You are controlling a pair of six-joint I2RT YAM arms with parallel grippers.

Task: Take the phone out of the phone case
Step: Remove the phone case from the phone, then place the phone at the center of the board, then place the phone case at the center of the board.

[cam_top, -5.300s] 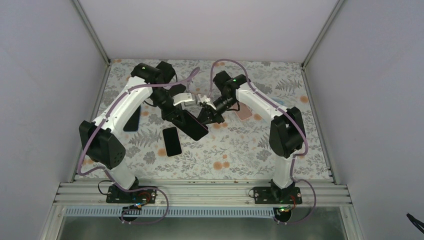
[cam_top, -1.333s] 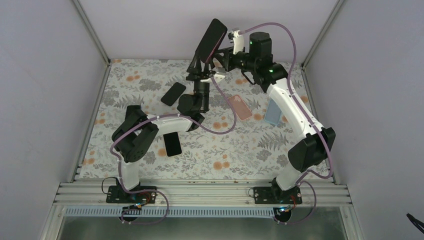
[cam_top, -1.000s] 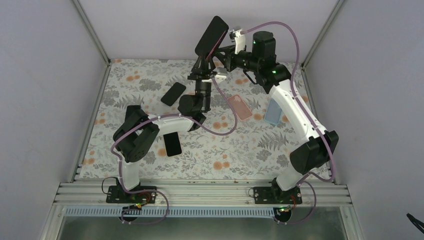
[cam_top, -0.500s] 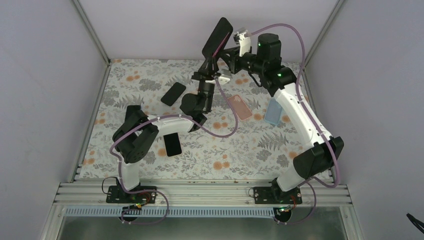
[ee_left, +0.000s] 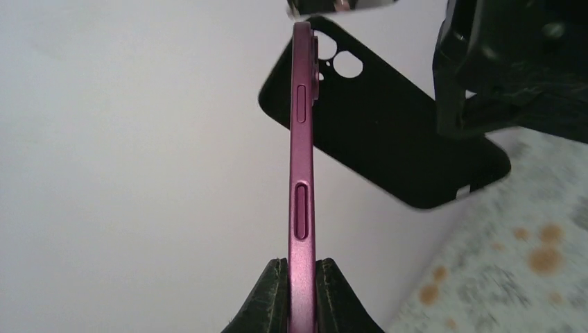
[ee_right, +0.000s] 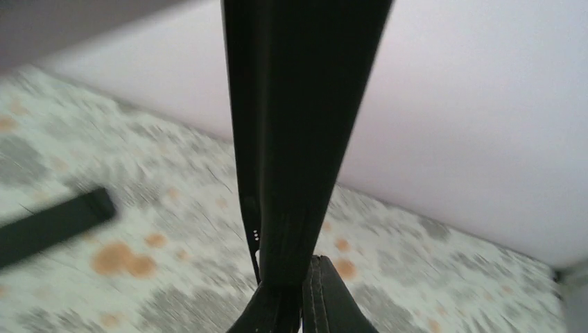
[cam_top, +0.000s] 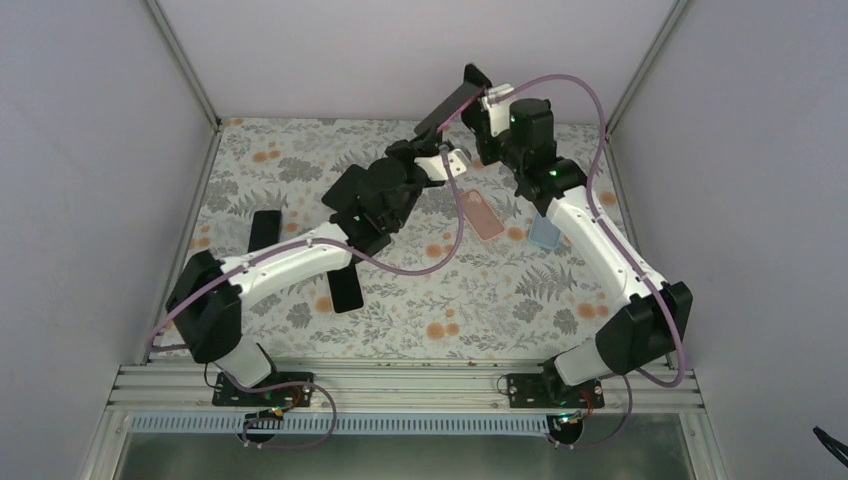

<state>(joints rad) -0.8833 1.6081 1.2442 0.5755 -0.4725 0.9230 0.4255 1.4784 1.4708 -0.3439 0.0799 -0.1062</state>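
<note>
Centre: phone (ee_left: 302,173) pinched edge-on by left gripper (ee_left: 302,295) | upper right: case (ee_left: 388,149) clamped by right gripper (ee_right: 299,295) | risk: thin grip, possible slip, drop.

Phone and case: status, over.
Left gripper shut on phone. Right gripper shut on case. Case angled away from phone, camera ends close, contact there unclear. Nothing in the way.
</note>
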